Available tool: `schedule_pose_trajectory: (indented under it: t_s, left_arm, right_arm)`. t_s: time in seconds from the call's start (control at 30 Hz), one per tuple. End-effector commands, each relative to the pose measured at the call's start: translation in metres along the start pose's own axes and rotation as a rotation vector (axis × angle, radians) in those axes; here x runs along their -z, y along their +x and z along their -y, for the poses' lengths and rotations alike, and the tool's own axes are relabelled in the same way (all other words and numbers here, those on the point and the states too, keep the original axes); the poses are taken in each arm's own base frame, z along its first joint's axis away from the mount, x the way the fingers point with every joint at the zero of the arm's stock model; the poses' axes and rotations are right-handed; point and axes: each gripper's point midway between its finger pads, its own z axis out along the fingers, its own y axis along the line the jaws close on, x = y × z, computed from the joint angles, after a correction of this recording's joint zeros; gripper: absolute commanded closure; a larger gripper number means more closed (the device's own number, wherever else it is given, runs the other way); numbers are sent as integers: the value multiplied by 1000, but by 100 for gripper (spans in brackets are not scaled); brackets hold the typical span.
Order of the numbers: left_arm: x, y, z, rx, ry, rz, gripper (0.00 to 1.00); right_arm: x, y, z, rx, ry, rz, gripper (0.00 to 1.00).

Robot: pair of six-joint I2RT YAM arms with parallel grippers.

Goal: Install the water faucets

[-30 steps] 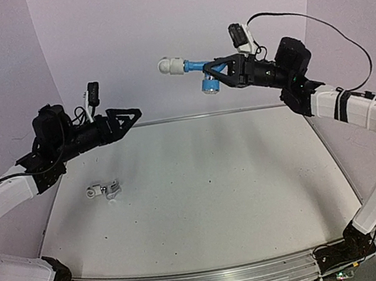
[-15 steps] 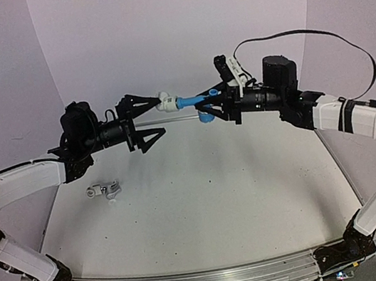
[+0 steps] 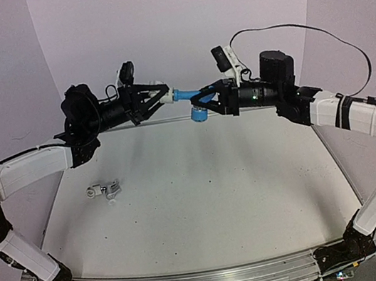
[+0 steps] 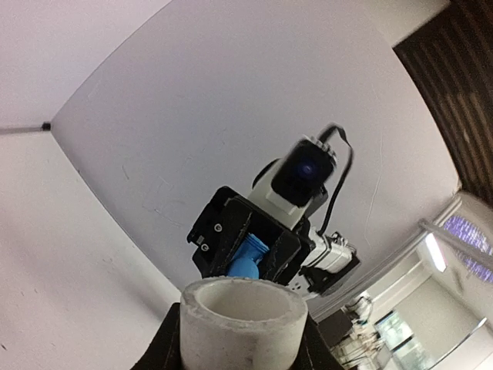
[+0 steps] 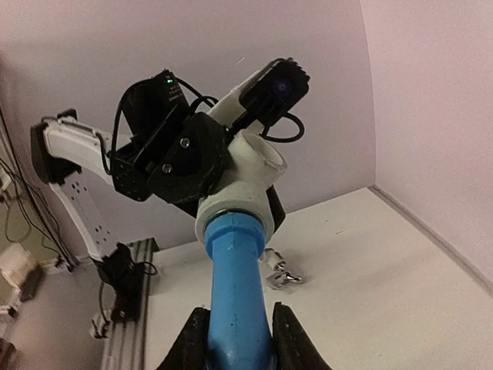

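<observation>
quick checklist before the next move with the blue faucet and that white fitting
1. Right gripper shut on the blue faucet: ok.
2. Left gripper shut on the white fitting: ok.
3. Faucet end meets the fitting's collar, roughly in line: ok.
4. Thread fully seated: cannot tell, the joint is hidden.
5. Both parts held above the table: ok.
6. Silver faucet installed: not ok, it lies loose on the table.

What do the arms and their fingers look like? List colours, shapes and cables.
Left arm and right arm both have white link shells and black joints. Black triangular fingers. Black-bodied wrist cameras on white mounts. A thin black cable loops above the right wrist.
</observation>
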Motion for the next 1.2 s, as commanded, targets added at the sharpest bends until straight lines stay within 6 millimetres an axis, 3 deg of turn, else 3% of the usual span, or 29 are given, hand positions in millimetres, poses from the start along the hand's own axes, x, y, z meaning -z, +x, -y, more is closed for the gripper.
schedule_pose_trajectory:
  t_s: [0.0,0.07,0.1,0.13,0.2,0.23,0.3,0.37,0.4,0.5,0.57,0.6,0.63,0.67,0.77,0.83,0.9,1.1,1.17]
  left_arm:
    - [2,25,76,-741,279,-137,96]
    - [8,31,78,-995,287,-140,100]
    - [6,21,77,-1204,225,-95,100]
    - [5,13,74,-1282,175,-66,100]
    - [0,-35,70,-1516,-64,89,100]
    - [0,-47,66,-1527,-132,121,99]
    - [6,-74,67,-1543,-274,205,59]
    - [13,-66,72,-1470,-253,207,30]
    - [16,-53,67,-1430,-229,176,25]
    - [40,0,80,-1173,-70,77,1]
    - [56,21,80,-960,-55,45,0]
    - [61,23,79,-880,-63,55,0]
    - [69,25,76,-651,-81,85,0]
    - [70,25,75,-608,-86,91,0]
    - [70,14,35,81,-153,190,0]
    - [58,24,13,315,-153,122,4]
    - [36,38,21,327,-95,-26,4]
    - [14,45,43,187,-33,-79,0]
    - [12,44,41,173,-37,-73,0]
  right_arm:
    - [-3,-50,-24,-553,-204,13,100]
    - [-4,-51,-28,-818,-275,-58,100]
    - [-2,-60,-37,-956,-357,-82,100]
    - [0,-62,-42,-1041,-383,-98,100]
    - [24,-85,-60,-1113,-514,3,100]
    - [26,-87,-61,-1109,-519,7,100]
    - [40,-94,-68,-1008,-511,34,100]
    - [46,-96,-62,-907,-475,91,100]
    - [51,-98,-58,-859,-453,115,100]
    - [64,-92,-33,-509,-295,188,100]
    - [62,-76,-13,-293,-125,156,100]
    - [60,-71,-9,-211,-69,133,100]
    - [59,-58,-3,-32,5,93,100]
    - [60,-56,-3,-1,12,90,100]
    - [63,-39,-6,321,64,74,100]
    - [62,-35,-7,396,65,66,100]
    - [59,-31,-8,422,45,60,100]
    - [45,-24,-23,407,-7,56,100]
    - [41,-22,-32,407,-24,56,100]
